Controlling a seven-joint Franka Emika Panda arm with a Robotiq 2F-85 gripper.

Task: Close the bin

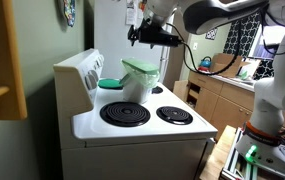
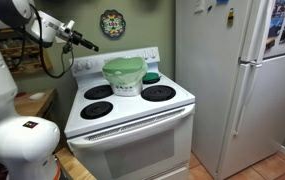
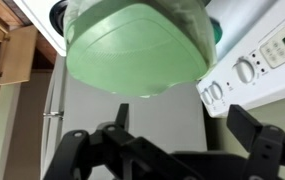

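Note:
The bin [image 1: 140, 84] is a whitish translucent box standing on the white stove [image 1: 142, 130] between the back burners; it also shows in the other exterior view [image 2: 124, 80]. Its light-green lid [image 1: 139, 67] lies flat over the top in both exterior views [image 2: 124, 66] and fills the upper wrist view [image 3: 137, 50]. My gripper [image 1: 135, 35] hovers in the air above and beside the bin, apart from it [image 2: 93, 46]. In the wrist view its fingers [image 3: 187, 125] are spread wide with nothing between them.
A round teal dish [image 1: 110, 84] lies on the stove next to the bin [image 2: 151, 77]. The stove's knob panel [image 3: 252, 65] rises behind. A white fridge [image 2: 232, 80] stands beside the stove. A counter with a kettle [image 1: 204, 64] is further off.

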